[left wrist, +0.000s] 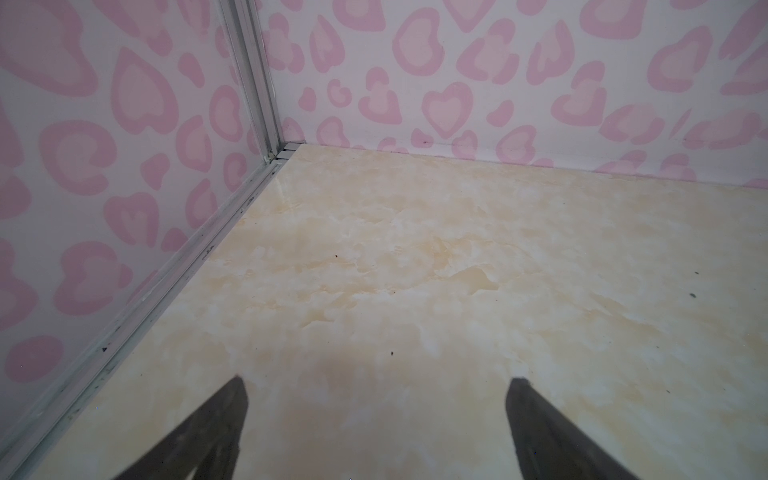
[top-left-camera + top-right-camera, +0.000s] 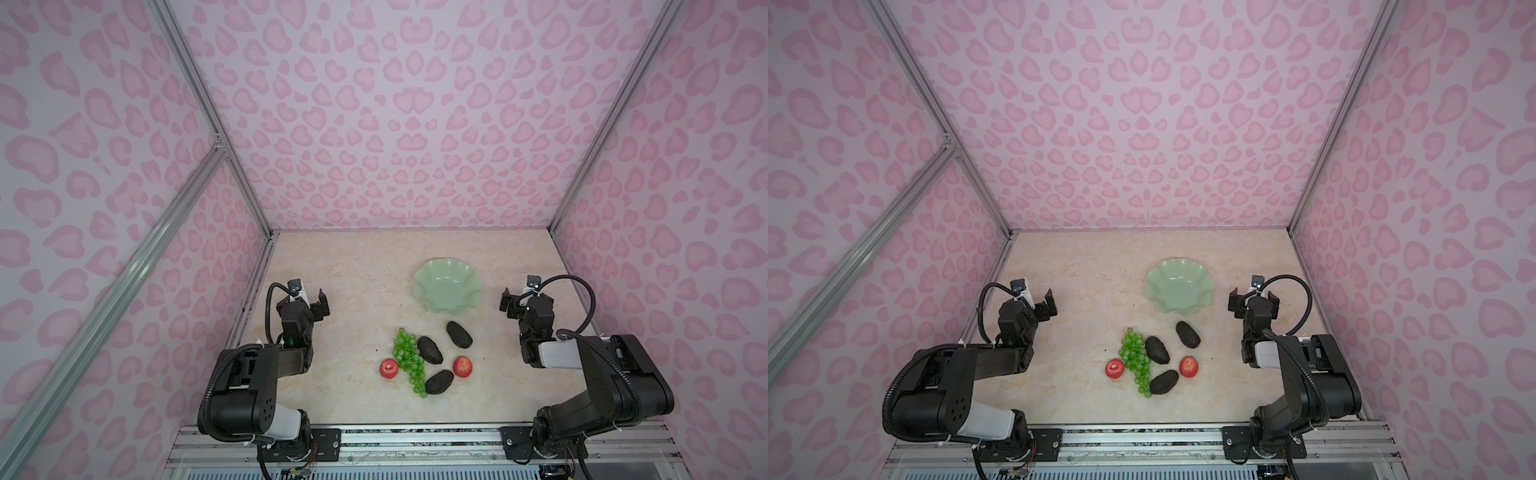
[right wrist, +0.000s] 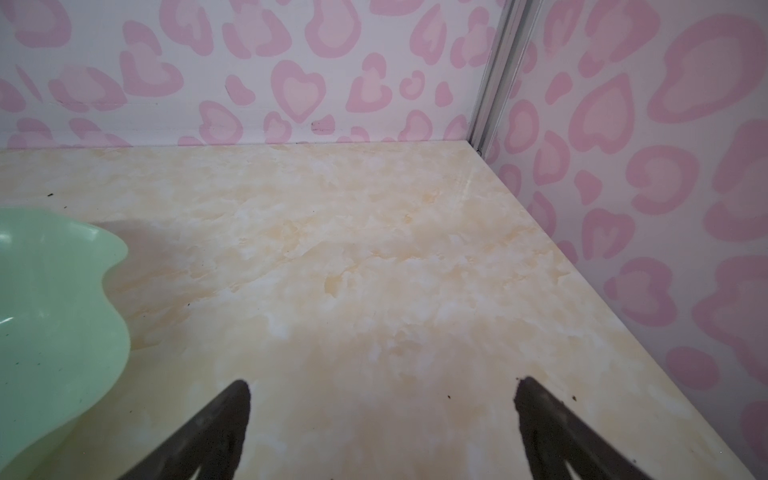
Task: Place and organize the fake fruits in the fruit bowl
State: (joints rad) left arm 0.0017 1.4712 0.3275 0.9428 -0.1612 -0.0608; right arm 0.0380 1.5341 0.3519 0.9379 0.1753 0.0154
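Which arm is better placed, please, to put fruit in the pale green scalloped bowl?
Probably right: the open right gripper hangs beside the pale green scalloped bowl, near a dark bumpy avocado; the left gripper sits farther off.

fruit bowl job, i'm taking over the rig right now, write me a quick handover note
Grippers: left gripper has its jaws open and empty over bare table. The right gripper has its jaws open and empty, just right of the fruit bowl.
Bowl: empty, on the table's right half.
Fruit: all on the table, nearer than the bowl. There are three avocados, two red apples, and green grapes between the left apple and the avocados.
Done: nothing placed yet.
Left: move all six pieces into the bowl, then arrange them.
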